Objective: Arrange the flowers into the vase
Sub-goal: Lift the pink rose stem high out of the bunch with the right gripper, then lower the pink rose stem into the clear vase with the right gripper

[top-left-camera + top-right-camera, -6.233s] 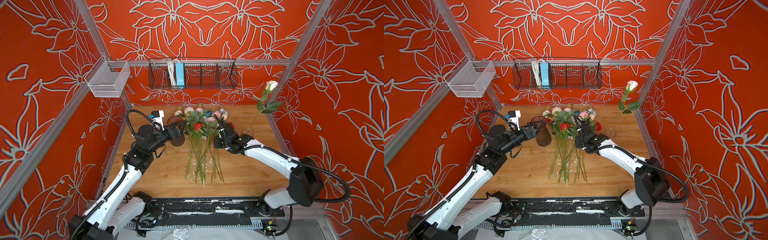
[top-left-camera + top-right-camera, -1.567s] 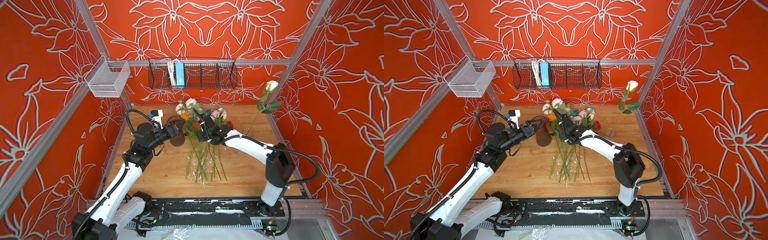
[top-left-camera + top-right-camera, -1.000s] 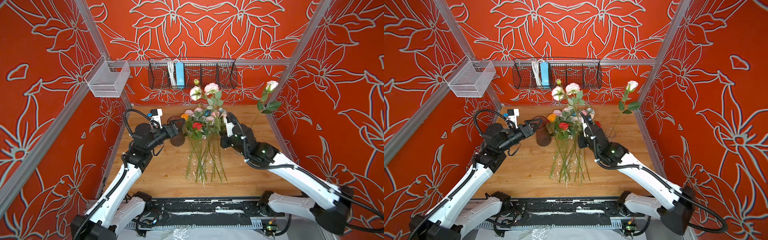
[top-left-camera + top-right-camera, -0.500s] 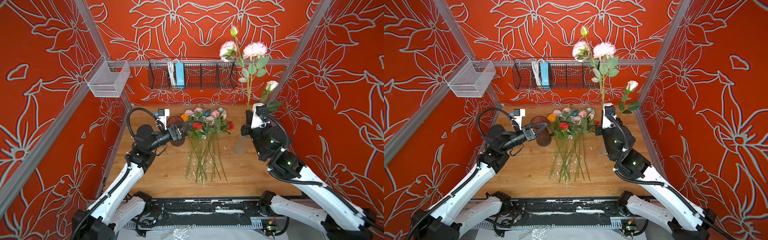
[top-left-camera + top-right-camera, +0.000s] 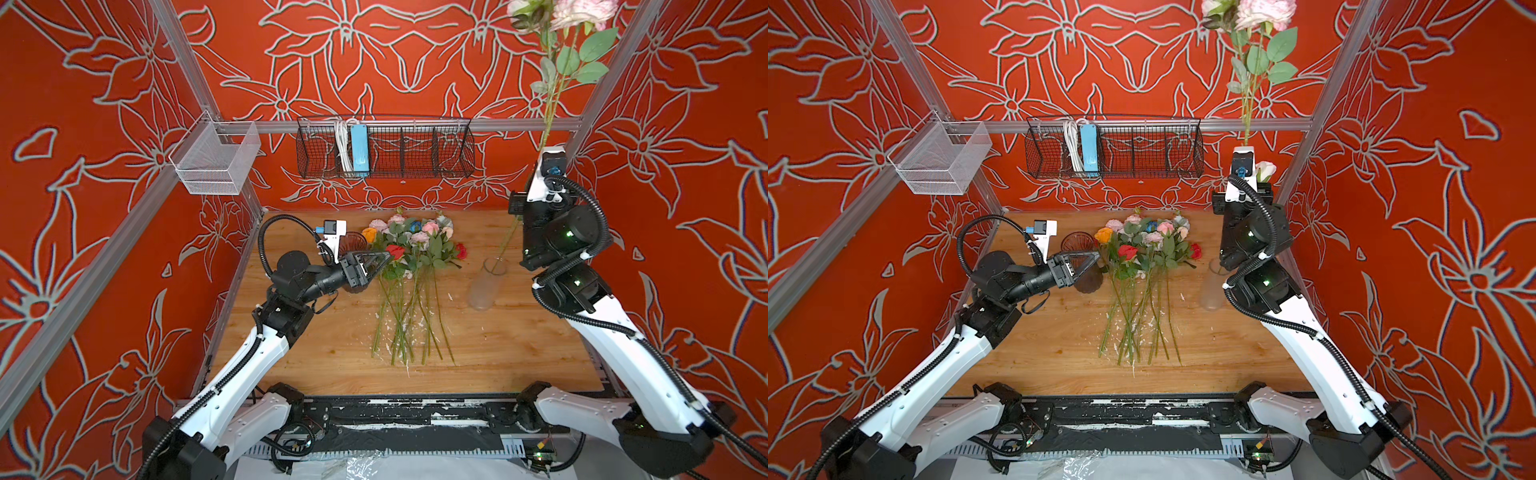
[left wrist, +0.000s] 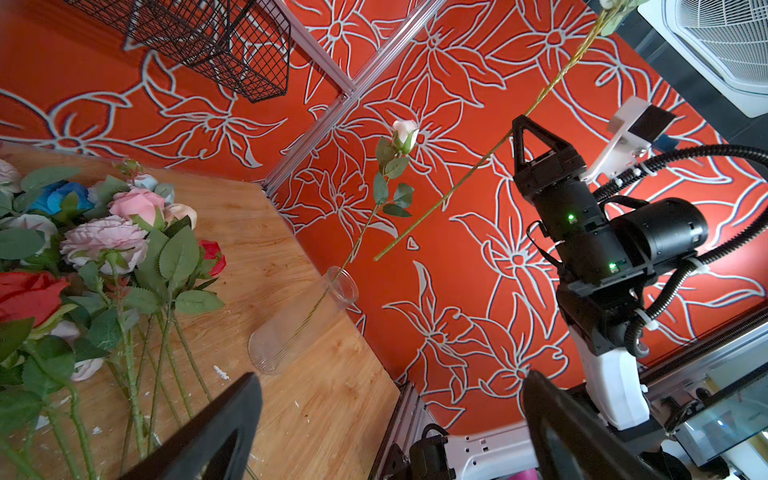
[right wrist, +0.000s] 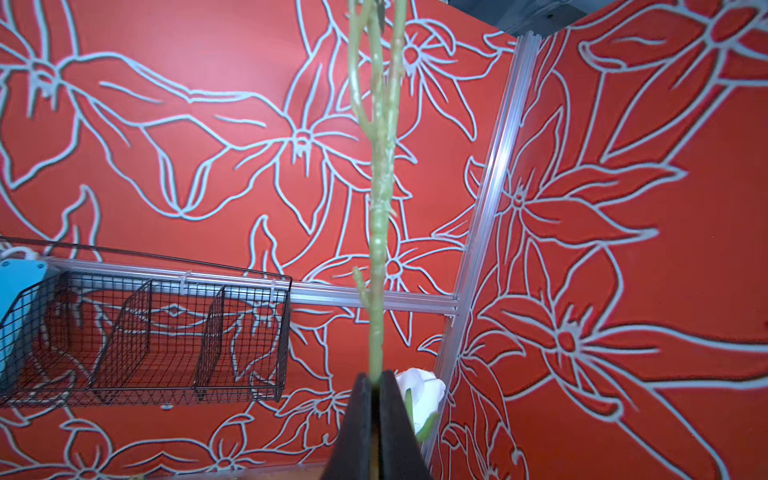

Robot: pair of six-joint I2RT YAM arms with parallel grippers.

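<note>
A clear ribbed glass vase (image 5: 482,289) stands upright on the wooden desk (image 5: 498,345). One white rose (image 6: 405,131) on a long green stem leans in it.

Directly above the vase, the right end effector (image 7: 376,380) points upward with its jaws pressed together on the stem of a tall spray of pink and white peonies (image 5: 555,79). The blooms reach high over the vase, almost out of both top views. In the left wrist view, the spray's cut end hangs in the air just outside the vase's mouth, not inside it.

Beside the vase, towards the left arm, the rest of the flowers (image 5: 411,257) lie flat in a loose bunch. The pink, blue, yellow and red blooms point to the back wall and the stems fan towards the front.

On the far side of that bunch from the vase, the left end effector (image 5: 384,259) hovers by a red rose. Its jaws are spread wide and hold nothing.
</note>
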